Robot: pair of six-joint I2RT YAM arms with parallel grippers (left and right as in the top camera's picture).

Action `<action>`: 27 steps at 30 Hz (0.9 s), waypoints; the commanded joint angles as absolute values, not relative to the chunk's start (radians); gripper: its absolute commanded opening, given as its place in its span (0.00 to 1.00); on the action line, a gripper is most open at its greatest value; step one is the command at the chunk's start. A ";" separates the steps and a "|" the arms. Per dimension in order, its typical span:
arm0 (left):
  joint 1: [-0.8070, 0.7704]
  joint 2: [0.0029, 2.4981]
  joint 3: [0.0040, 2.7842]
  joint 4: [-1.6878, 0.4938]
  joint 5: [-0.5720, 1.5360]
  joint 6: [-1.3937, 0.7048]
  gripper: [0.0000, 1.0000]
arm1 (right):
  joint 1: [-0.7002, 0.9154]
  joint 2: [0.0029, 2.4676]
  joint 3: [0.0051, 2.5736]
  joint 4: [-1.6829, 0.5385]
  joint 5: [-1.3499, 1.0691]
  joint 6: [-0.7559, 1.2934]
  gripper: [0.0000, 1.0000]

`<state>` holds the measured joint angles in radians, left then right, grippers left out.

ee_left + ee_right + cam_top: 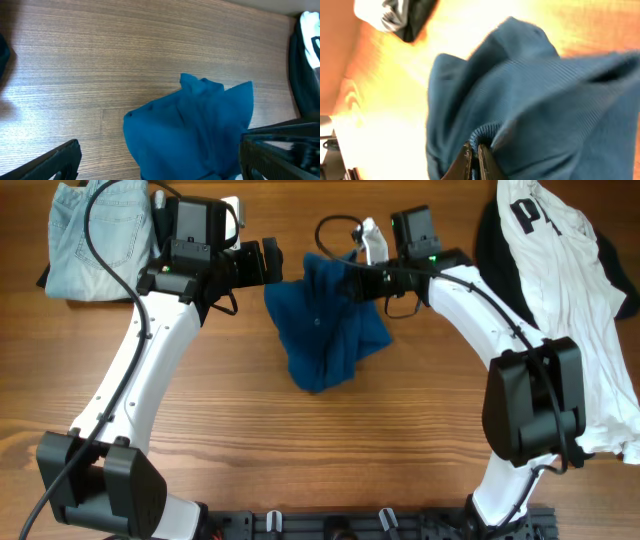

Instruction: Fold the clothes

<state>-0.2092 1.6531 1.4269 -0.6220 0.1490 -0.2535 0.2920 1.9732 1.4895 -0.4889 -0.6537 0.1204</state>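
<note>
The dark-blue shirt [325, 330] is bunched in a heap at the table's middle, its top edge lifted. My right gripper [352, 282] is shut on a ribbed edge of this shirt, seen pinched between the jaws in the right wrist view [475, 152]; the shirt [530, 95] fills about half of that view. My left gripper [272, 262] is open just left of the shirt's top. In the left wrist view its fingers [160, 170] stand wide apart on either side of the blue cloth [195, 130], not closed on it.
Pale denim jeans [95, 235] lie at the back left. A white black-printed shirt [580, 300] lies along the right edge over black pieces [490, 240], which also show in the left wrist view [300, 75]. Bare wood lies in front of the blue shirt.
</note>
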 commanded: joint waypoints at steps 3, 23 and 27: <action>-0.206 1.666 1.431 -0.618 0.136 -0.266 1.00 | 0.296 1.863 1.533 -0.518 -0.646 0.161 0.04; -0.206 1.666 1.431 -0.618 0.136 -0.266 1.00 | 0.270 1.697 1.531 -0.698 -0.516 0.138 0.04; -0.206 1.666 1.431 -0.618 0.136 -0.266 1.00 | 0.299 1.722 1.530 -0.694 -0.503 0.133 0.04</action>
